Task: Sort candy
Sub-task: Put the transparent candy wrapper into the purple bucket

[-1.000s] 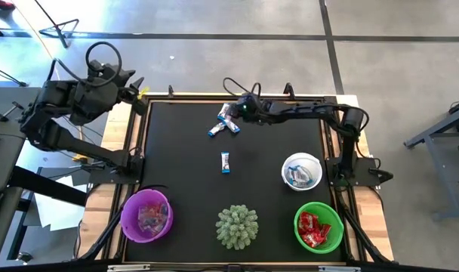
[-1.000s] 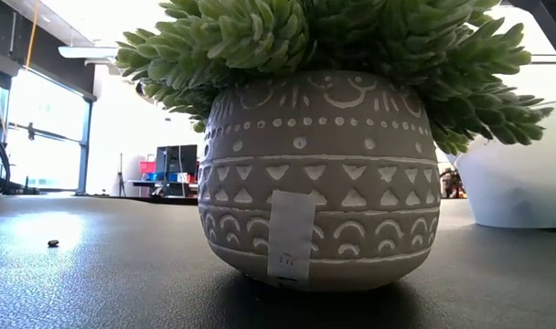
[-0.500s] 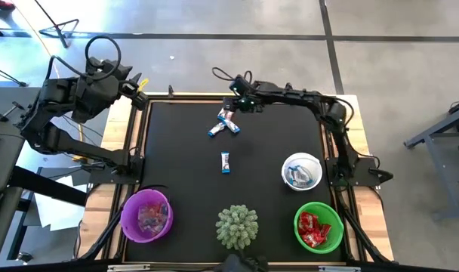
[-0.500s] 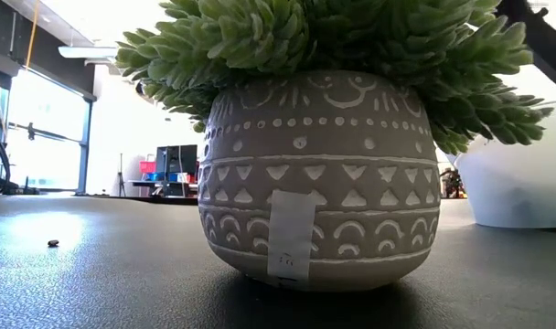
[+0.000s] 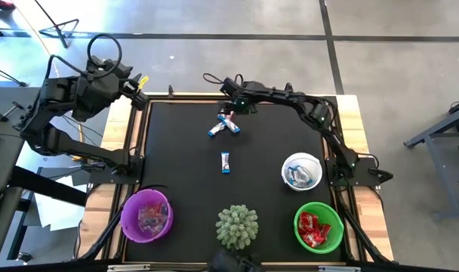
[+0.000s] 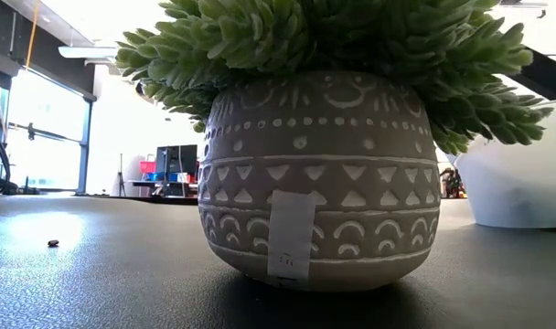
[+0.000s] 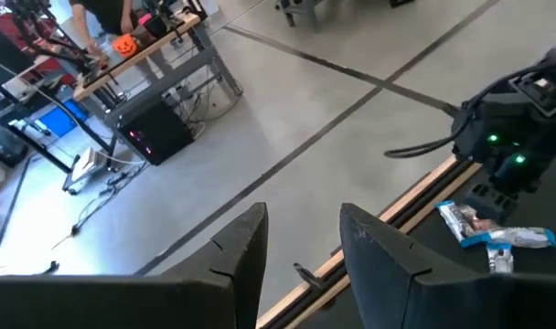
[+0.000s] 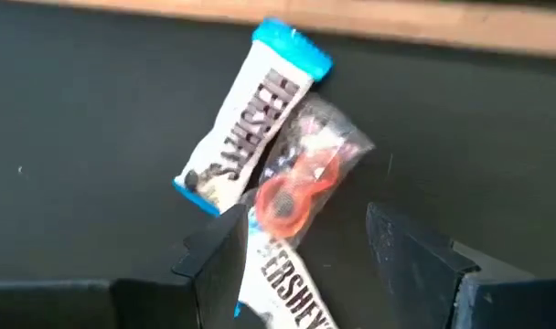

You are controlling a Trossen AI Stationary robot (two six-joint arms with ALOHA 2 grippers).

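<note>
The black table [image 5: 184, 151] takes up most of the scene, its wooden rim showing along the far and side edges. The right arm stretches across the far edge, and the right gripper [image 5: 231, 106] hovers just over a small cluster of candy [image 5: 226, 123] near that edge, fingers [image 8: 219, 265] spread apart and holding nothing. Seen from its wrist, the cluster is two blue-and-white bars [image 8: 251, 132] with a clear wrapper holding something red-orange [image 8: 305, 178] lying across them, right between the fingers. The left arm waits off the table's far left corner, the left gripper [image 5: 137, 88] parted and empty, pointing out over the floor.

Along the near edge stand a potted succulent [image 5: 236, 226] in the middle, a purple bowl [image 5: 146, 214] with pinkish sweets to the left, a green bowl [image 5: 318, 227] of red ones to the right, and a white bowl [image 5: 301, 171] holding blue-and-white ones just behind the green. One lone blue-and-white candy [image 5: 226, 162] lies mid-table, well apart from the cluster.
</note>
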